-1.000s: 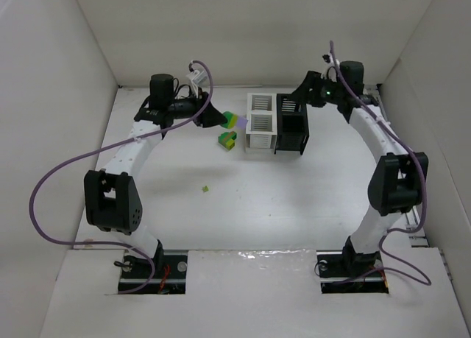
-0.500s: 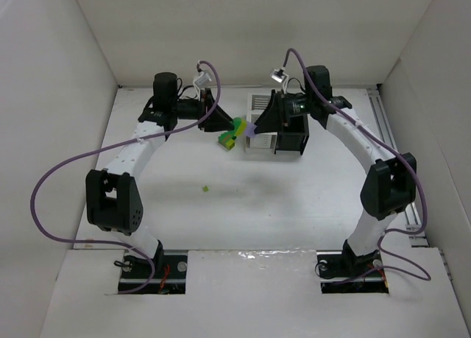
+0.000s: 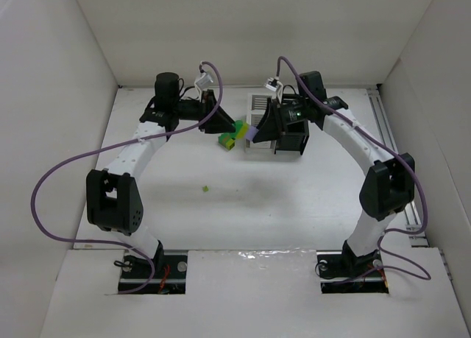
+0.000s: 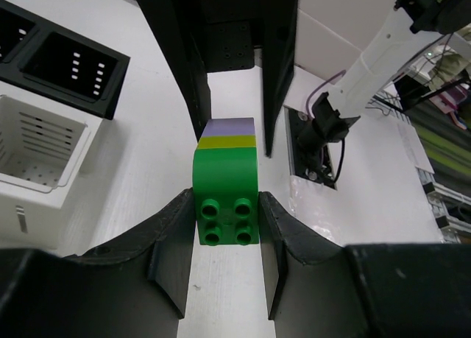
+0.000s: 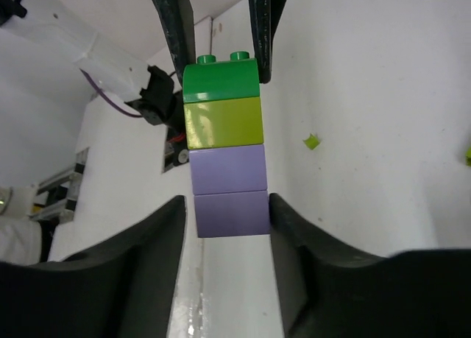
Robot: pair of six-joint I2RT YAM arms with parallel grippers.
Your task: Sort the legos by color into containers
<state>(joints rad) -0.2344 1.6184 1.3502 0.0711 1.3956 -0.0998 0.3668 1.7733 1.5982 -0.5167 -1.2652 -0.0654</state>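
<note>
Tight by the bins, open desk nearer the arm bases.
The left claw (image 3: pixel 230 124) and right claw (image 3: pixel 257 130) meet nose to nose just left of the bins (image 3: pixel 294 141). The brick stack (image 3: pixel 243 128) bridges them, so nothing passes between, and the right wrist overhangs part of the bins. A loose brick pair (image 3: pixel 227 140) lies on the desk (image 3: pixel 280 205) just below that meeting. Nearer the bases the desk lies open, bar one small green scrap (image 3: pixel 206 188) left of middle.
</note>
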